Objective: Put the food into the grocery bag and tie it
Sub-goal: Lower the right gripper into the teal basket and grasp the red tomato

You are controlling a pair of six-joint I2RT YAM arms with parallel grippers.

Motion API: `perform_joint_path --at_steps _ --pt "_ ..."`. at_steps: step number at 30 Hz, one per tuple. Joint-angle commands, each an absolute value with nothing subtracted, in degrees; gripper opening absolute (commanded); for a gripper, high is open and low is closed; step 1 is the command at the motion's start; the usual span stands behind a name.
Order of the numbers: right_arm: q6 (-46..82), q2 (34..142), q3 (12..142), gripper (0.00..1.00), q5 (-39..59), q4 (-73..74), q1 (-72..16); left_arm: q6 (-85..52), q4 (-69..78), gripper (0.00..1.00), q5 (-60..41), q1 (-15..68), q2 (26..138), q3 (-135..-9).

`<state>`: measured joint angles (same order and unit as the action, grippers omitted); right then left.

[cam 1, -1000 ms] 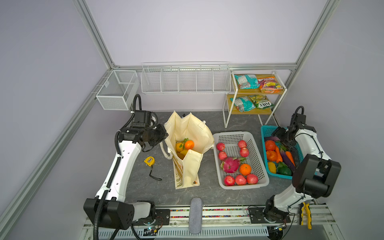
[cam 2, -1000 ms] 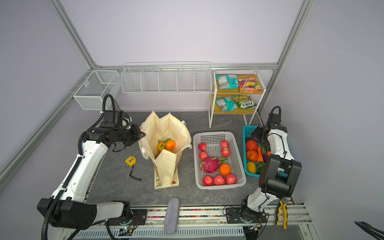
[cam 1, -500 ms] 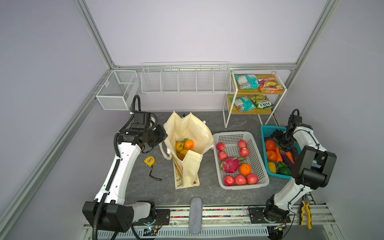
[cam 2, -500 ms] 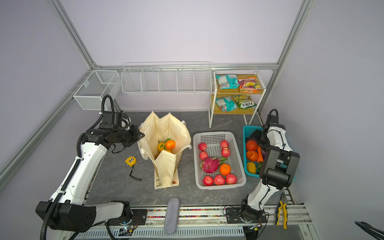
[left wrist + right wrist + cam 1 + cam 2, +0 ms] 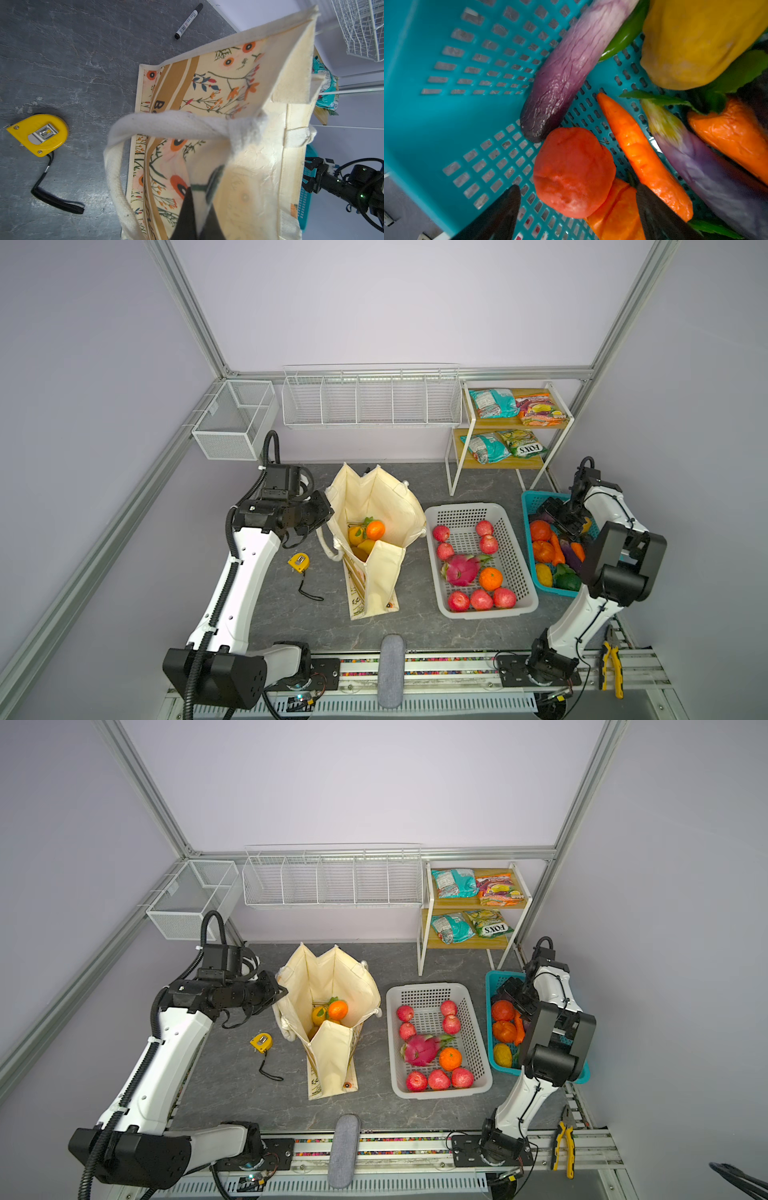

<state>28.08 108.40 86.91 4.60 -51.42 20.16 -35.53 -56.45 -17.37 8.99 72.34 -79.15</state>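
The cream grocery bag stands open in both top views, with an orange and a yellow fruit inside. My left gripper is shut on the bag's cloth rim beside its white rope handle. My right gripper hangs open inside the teal basket. Its fingers stand on either side of a red tomato, apart from it. A carrot, a purple eggplant and a yellow pepper lie around it. More food fills the white basket.
Snack packets lie on the wooden shelf rack at the back right. A yellow tape measure lies left of the bag and a black marker behind it. Wire baskets hang on the back wall. Pliers lie on the front rail.
The right gripper has dropped lower into the teal basket, over the tomato. The left gripper keeps its hold on the bag and has barely moved.
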Motion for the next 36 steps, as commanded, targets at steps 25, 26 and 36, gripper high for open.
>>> perform_joint_path --at_steps 25,26,36 --pt "33.11 114.02 88.67 0.9 0.58 -54.04 17.3 -34.63 -56.03 0.0 -16.7 8.7 72.64 -79.18" --pt "33.42 114.31 89.06 0.9 0.52 -53.97 17.27 -34.55 -55.99 0.0 -16.7 8.7 72.74 -79.26" --pt "36.11 115.92 90.18 0.94 0.04 -52.72 17.27 -34.41 -55.9 0.0 -16.77 8.7 73.34 -79.61"
